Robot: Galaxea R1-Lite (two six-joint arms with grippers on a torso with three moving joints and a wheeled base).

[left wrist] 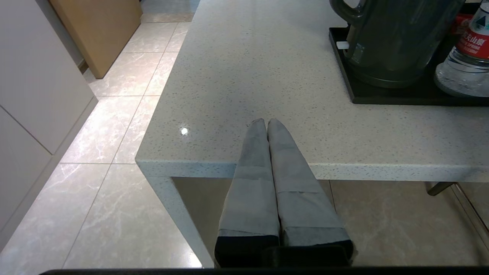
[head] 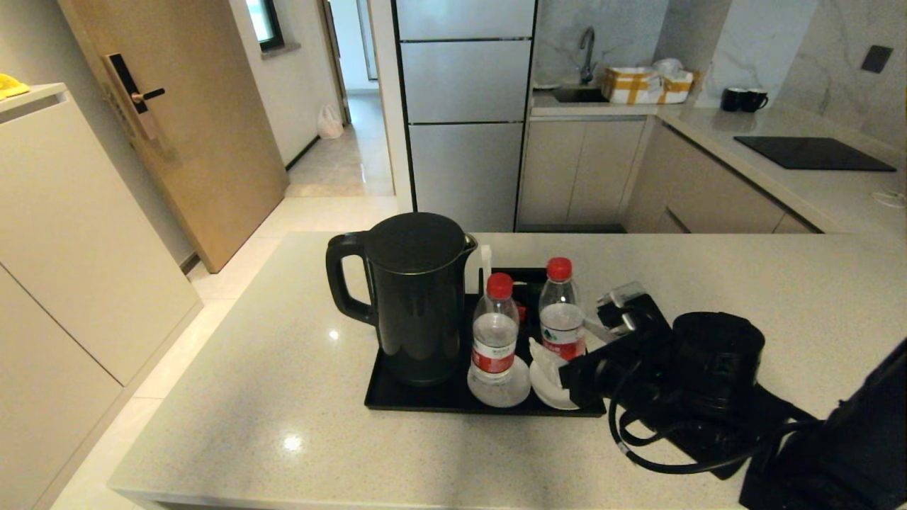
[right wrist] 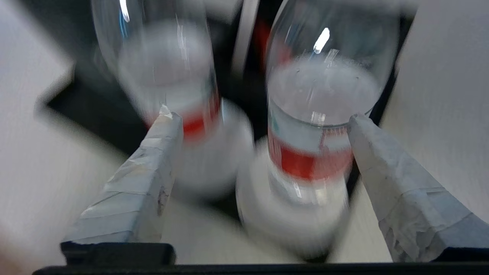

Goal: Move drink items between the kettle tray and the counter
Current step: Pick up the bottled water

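Note:
Two red-capped water bottles stand upright on round white coasters on the black kettle tray (head: 397, 402): the left bottle (head: 494, 333) and the right bottle (head: 562, 315). A tall black kettle (head: 418, 297) fills the tray's left half. My right gripper (right wrist: 259, 114) is open, just in front of the right bottle (right wrist: 313, 126), whose label lies between the spread fingers (right wrist: 386, 160); the left bottle (right wrist: 172, 76) shows behind the other finger. In the head view the right gripper (head: 560, 372) reaches the tray's right front corner. My left gripper (left wrist: 266, 121) is shut and empty, parked at the counter's (head: 248, 397) near edge.
The kettle (left wrist: 393, 38) and tray corner (left wrist: 359, 95) lie ahead and to the right of the left gripper. Behind the counter are a fridge (head: 464, 113), a sink worktop with boxes (head: 641, 85), a black hob (head: 811, 152) and two dark mugs (head: 744, 99).

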